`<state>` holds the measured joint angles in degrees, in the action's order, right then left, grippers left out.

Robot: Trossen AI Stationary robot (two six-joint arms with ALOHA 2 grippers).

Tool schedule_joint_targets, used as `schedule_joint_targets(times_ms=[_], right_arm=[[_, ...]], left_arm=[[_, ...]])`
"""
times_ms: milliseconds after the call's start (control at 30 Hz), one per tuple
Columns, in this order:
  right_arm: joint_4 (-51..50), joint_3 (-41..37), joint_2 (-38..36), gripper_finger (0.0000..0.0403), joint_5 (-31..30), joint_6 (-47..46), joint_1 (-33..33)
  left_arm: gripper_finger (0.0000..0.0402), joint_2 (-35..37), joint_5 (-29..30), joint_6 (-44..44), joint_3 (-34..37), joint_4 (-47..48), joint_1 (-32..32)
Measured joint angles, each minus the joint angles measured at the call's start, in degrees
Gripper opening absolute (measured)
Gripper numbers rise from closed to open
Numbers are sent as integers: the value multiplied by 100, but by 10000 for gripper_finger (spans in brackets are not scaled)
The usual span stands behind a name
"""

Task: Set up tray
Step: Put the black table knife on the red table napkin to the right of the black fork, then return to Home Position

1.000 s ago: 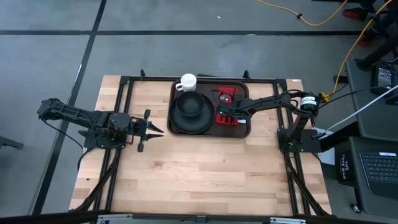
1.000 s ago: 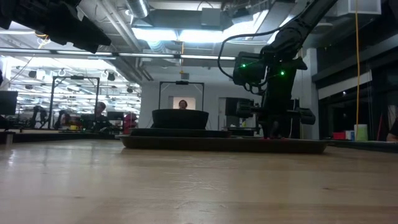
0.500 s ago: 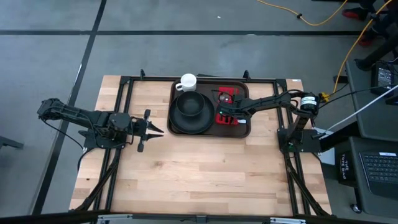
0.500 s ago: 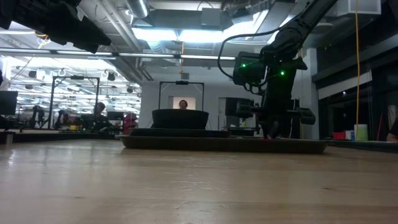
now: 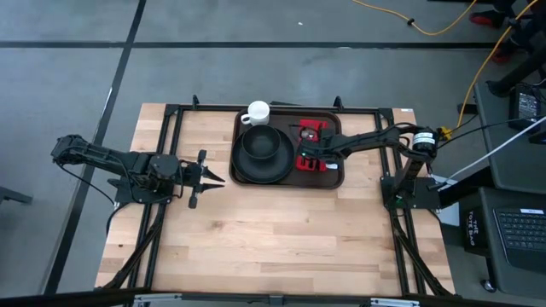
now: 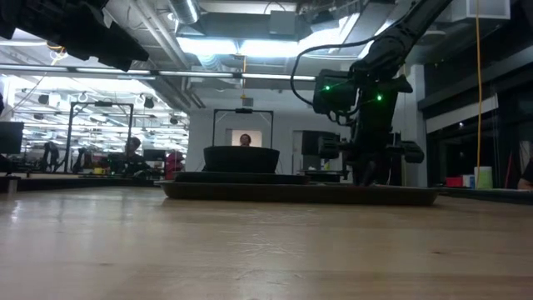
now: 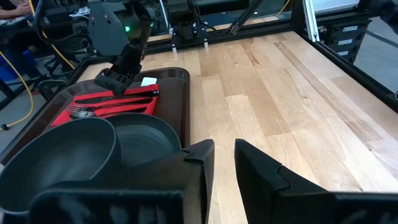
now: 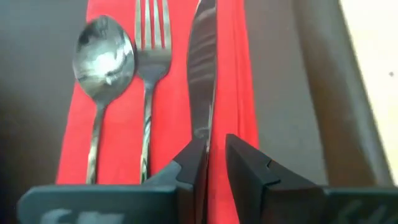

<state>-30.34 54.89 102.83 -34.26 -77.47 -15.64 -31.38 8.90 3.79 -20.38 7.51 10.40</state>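
Observation:
The dark brown tray point(image 5: 333, 176) lies at the table's far middle. On it are a black bowl point(image 5: 260, 147) on a black plate, and a red napkin point(image 8: 174, 112) with a spoon point(image 8: 102, 56), a fork point(image 8: 151, 74) and a knife point(image 8: 202, 81) lying side by side. A white cup point(image 5: 256, 112) stands at the tray's far rim. My right gripper point(image 8: 216, 152) hangs low over the napkin's near end, open by a narrow gap, at the knife's handle end. My left gripper point(image 5: 220, 179) waits left of the tray, narrowly open. My right gripper points down at the knife's handle end point(image 8: 200, 134). The handle runs under one finger point(image 8: 189, 165), and red napkin shows in the gap between the fingers. I cannot tell whether the finger touches the knife. The knife lies flat on the napkin.
Bare wooden table spreads near and left of the tray point(image 7: 180, 81). Black frame rails run along the table's left, right and far sides. In the low view people show in the room far behind the table.

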Motion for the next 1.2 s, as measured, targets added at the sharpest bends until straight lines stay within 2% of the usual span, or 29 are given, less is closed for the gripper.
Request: schedule_joint_targets(times_ms=[267, 433, 567, 633, 933, 1067, 1200], right_arm=[[-858, 197, -636, 67, 17, 174, 18], [-862, 214, -1288, 65, 481, 1056, 191], [-877, 214, -1791, 33, 580, 1517, 496], [-886, 214, -1976, 10, 354, 1753, 727], [-872, 134, -2182, 5, -770, 2203, 2051], [-330, -373, -2180, 4, -1209, 2208, 2573], [906, -1185, -2194, 4, -1262, 2284, 2948]], left_arm=[[55, 0, 0, -2, 0, -1, -1], [58, -2, 1, -2, 0, 0, -1], [57, 0, 38, 0, 0, -14, 1], [54, -1, 58, -17, 0, -175, 1], [4, 370, -67, 0, 117, -213, -1], [3, 870, -152, 0, 523, -476, -1], [1, 1497, -129, 0, 826, -569, -1]])
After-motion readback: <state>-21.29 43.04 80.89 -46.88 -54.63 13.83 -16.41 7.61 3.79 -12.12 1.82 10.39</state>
